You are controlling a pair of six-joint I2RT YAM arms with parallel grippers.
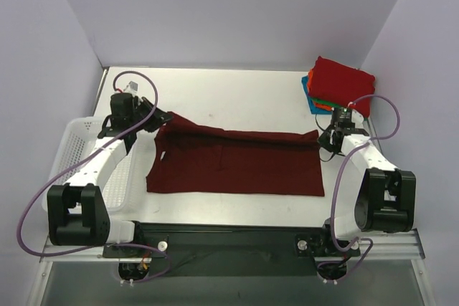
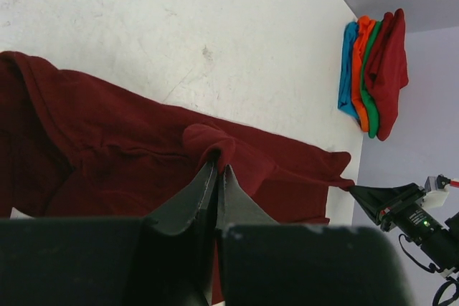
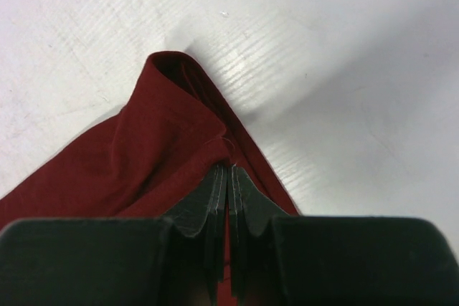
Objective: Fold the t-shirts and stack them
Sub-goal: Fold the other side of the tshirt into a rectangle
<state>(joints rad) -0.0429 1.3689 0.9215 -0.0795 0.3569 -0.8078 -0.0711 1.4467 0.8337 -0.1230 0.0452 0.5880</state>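
1. Starting at the table's left edge, the white mesh basket [image 1: 75, 150] sits partly under the left arm, just beside the spread shirt.
2. The left gripper [image 2: 217, 170] has its fingers pressed together on the far left corner of the dark maroon t-shirt [image 1: 237, 164]. The cloth rises in a small hump right at the tips, which reads as a true pinch rather than a mere touch.
3. The maroon shirt lies across the middle of the table as a wide band running left to right. Its far edge runs nearly straight between the two pinch points (a straight edge is what a clean fold needs).
4. The right gripper [image 3: 228, 171] is clamped on the shirt's far right corner, with the cloth peaking up into its closed fingers. Taking both far corners at once probably lets the arms carry that edge toward the table's near edge together, halving the shirt.
5. In the far right corner sits the stack of folded shirts [image 1: 337, 85], with bright red on top and green, orange and blue beneath. It is apart from the working area, likely so the folding does not disturb it, and it is the probable destination.
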